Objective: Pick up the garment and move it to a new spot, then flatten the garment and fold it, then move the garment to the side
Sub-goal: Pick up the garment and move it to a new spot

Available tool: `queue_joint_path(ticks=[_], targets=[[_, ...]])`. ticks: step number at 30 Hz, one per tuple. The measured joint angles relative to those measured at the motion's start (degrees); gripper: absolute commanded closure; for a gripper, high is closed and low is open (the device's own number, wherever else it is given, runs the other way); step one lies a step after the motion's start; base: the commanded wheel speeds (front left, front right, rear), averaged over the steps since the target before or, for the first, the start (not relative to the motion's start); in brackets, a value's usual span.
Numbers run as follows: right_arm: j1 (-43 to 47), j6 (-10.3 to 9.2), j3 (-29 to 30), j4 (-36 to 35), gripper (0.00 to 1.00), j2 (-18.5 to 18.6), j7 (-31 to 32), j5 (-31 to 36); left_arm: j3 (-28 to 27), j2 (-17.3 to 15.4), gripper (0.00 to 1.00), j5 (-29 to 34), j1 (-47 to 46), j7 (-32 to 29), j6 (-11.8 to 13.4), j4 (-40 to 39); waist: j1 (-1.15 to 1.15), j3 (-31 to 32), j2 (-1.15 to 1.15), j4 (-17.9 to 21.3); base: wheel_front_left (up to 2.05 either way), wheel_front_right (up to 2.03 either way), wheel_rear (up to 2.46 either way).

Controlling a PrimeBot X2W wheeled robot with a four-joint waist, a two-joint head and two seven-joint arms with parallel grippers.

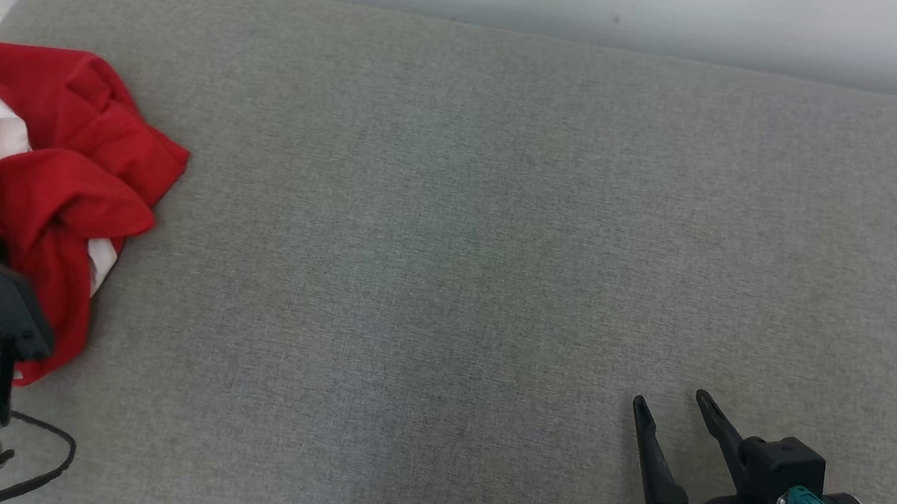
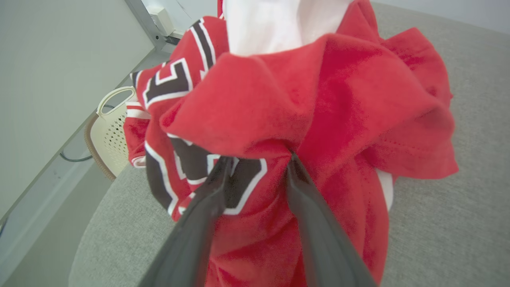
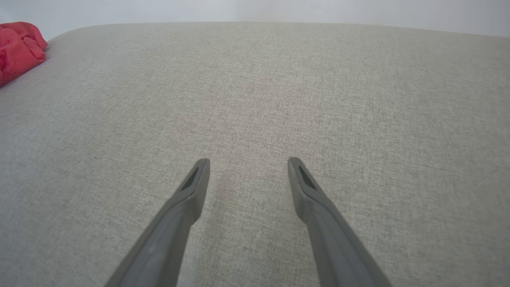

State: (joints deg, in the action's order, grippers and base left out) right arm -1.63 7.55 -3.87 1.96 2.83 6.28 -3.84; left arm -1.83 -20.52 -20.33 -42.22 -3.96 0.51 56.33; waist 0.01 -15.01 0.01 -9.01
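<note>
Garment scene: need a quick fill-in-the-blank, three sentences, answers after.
1. The garment is mostly ____ with white patches.
2. In the head view it lies at the ____ end of the grey surface.
3. The left end effector has its fingertips in the garment's folds, while the right end effector has ____ between its fingers.

Missing words: red; left; nothing

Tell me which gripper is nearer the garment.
Left. The left gripper has its fingertips in the garment's red folds; the right gripper is far off to the garment's right, above the grey cushion.
</note>
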Motion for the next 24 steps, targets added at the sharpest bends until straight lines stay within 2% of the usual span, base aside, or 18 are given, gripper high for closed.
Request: queue_joint_path(ticks=[10, 17, 20, 24], targets=[[-0.2, 0.00, -1.8, 5.0, 0.00, 0.0, -2.7, -4.2, 1.6, -0.4, 1.00, 0.7, -0.4, 3.2, -0.3, -0.6, -0.01, 3.9, 0.00, 0.8, 0.00, 0.00, 0.00], [0.6, 0.00, -1.1, 8.7, 0.00, 0.0, -4.8, -6.3, 4.7, -0.5, 1.00, 2.7, -4.2, 3.5, -1.6, -7.6, -0.02, 10.0, 0.00, 0.6, 0.00, 0.00, 0.00], [1.2, 0.00, 0.7, 9.9, 0.00, 0.0, -5.9, -7.3, 6.2, 1.4, 1.00, 2.7, -5.4, 3.5, -2.6, -11.6, -0.02, 12.7, -0.01, 0.8, 0.00, 0.00, 0.00], [2.7, 0.00, 3.0, 10.4, 0.00, 0.0, -6.0, -6.8, 8.6, 5.7, 1.00, 2.6, -5.9, 3.4, -3.4, -17.7, -0.03, 15.3, -0.02, 2.0, 0.00, 0.00, 0.00]])
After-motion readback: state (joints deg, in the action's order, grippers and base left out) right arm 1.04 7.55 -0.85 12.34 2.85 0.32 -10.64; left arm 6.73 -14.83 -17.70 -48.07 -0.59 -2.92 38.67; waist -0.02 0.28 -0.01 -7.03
